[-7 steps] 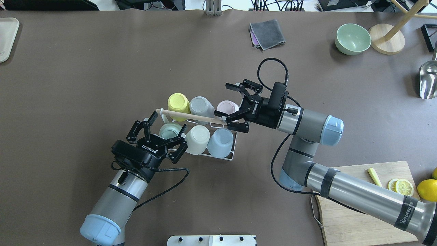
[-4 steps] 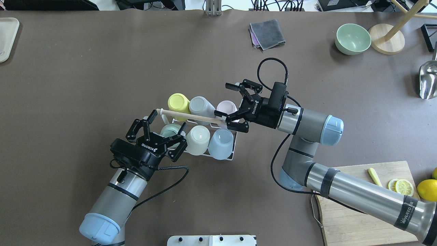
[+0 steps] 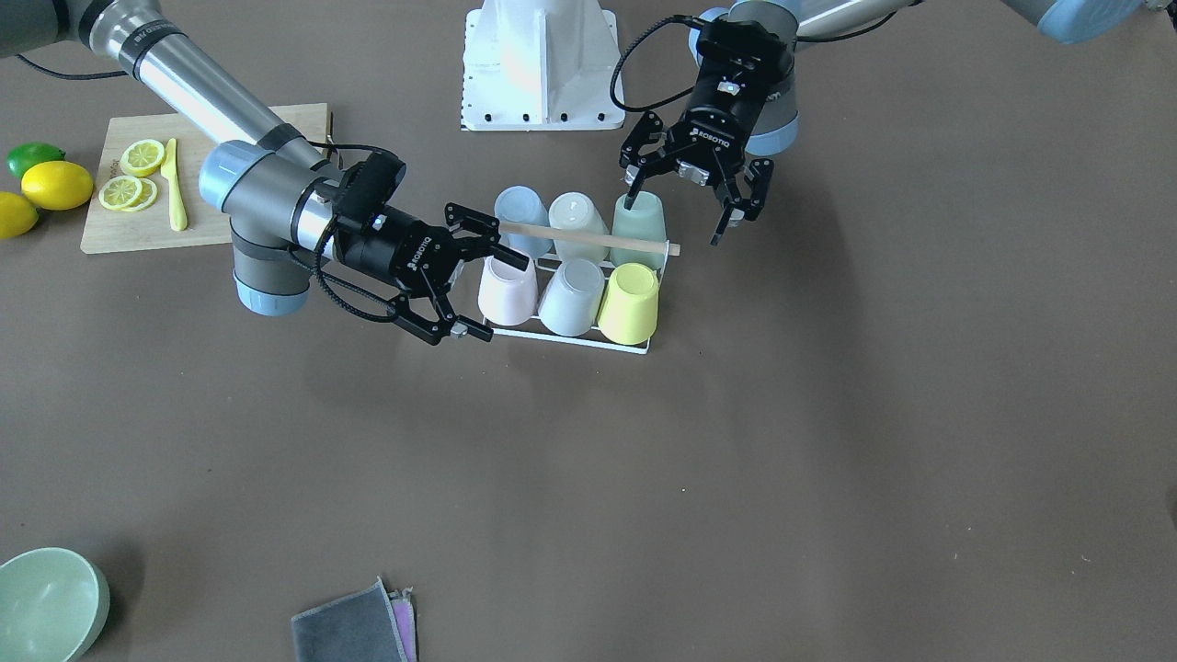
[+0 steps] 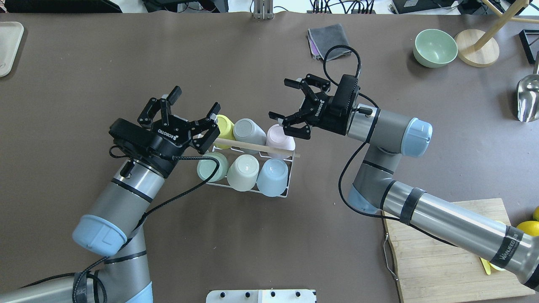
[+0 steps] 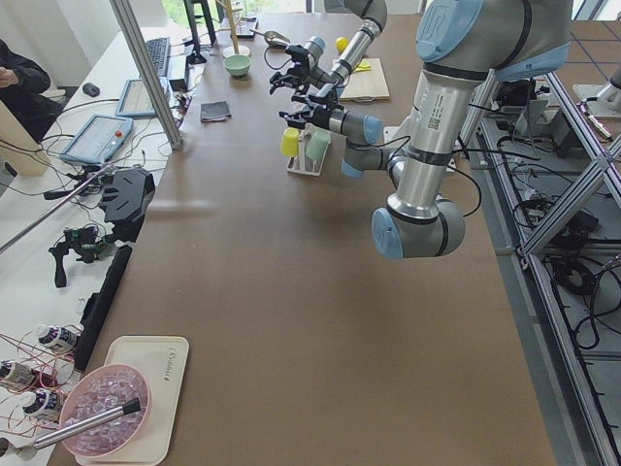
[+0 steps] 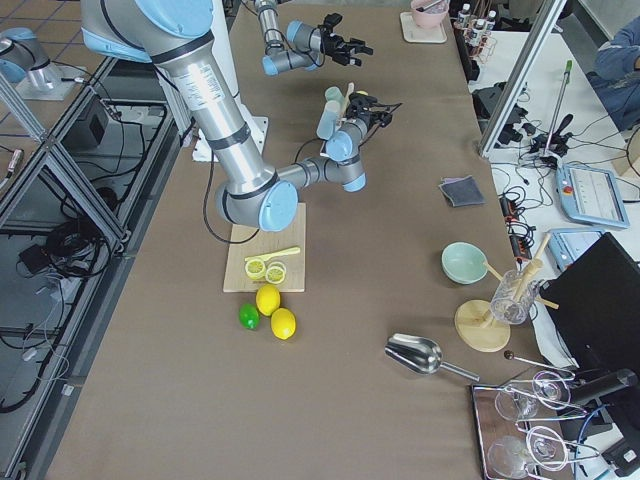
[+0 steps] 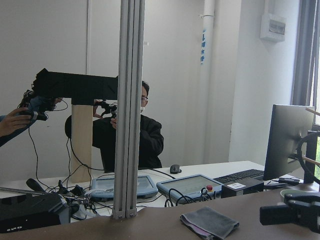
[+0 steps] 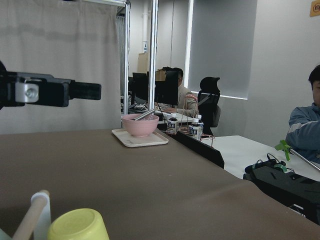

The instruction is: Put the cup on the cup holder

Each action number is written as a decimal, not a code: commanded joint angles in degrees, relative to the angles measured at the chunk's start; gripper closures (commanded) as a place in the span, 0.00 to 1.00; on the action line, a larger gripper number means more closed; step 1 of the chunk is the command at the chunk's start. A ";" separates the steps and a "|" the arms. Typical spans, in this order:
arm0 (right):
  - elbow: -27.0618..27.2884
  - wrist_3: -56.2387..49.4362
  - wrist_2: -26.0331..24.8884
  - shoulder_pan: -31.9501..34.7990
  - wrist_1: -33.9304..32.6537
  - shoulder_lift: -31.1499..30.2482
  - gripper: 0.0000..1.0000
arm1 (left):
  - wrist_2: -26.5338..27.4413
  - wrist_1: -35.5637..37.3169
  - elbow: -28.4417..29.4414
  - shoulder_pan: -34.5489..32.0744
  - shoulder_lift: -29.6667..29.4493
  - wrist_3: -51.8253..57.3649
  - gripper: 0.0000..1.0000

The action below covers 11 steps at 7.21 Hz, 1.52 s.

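The cup holder [image 4: 287, 187] is a white wire rack with a wooden rod [image 4: 252, 146] across its top, mid-table. Six upturned cups sit on it: yellow [image 4: 225, 126], grey [image 4: 246, 129] and pink [image 4: 281, 141] in the far row, green [image 4: 210, 166], cream [image 4: 243, 170] and blue [image 4: 273, 176] in the near row. My left gripper [image 4: 193, 101] is open and empty, raised over the rack's left end beside the yellow cup. My right gripper [image 4: 281, 97] is open and empty, just above the pink cup. Both show in the front view, left [image 3: 676, 221] and right [image 3: 501, 296].
A grey cloth [image 4: 328, 40] lies at the far middle. A green bowl [image 4: 435, 47], a wooden stand [image 4: 478, 52] and a metal scoop [image 4: 528, 99] are far right. A cutting board [image 4: 438, 252] with lemon slices is near right. A tray [image 4: 8, 46] is far left.
My left gripper has lifted off the green cup and moved far and left, still open. My right gripper has drawn up and away from the rod end. The cups stayed on the rack.
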 commanded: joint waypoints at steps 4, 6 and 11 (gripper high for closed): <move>5.80 -0.40 25.12 13.25 -45.18 -0.07 0.00 | -31.22 27.55 5.41 -31.30 1.83 0.23 0.02; 9.58 -2.93 29.29 16.69 -68.47 -0.68 0.00 | -37.74 31.59 8.52 -31.54 6.19 -0.29 0.02; 9.59 -5.23 21.77 25.11 -113.91 -2.69 0.00 | -71.05 67.90 7.02 -50.68 17.72 -0.12 0.02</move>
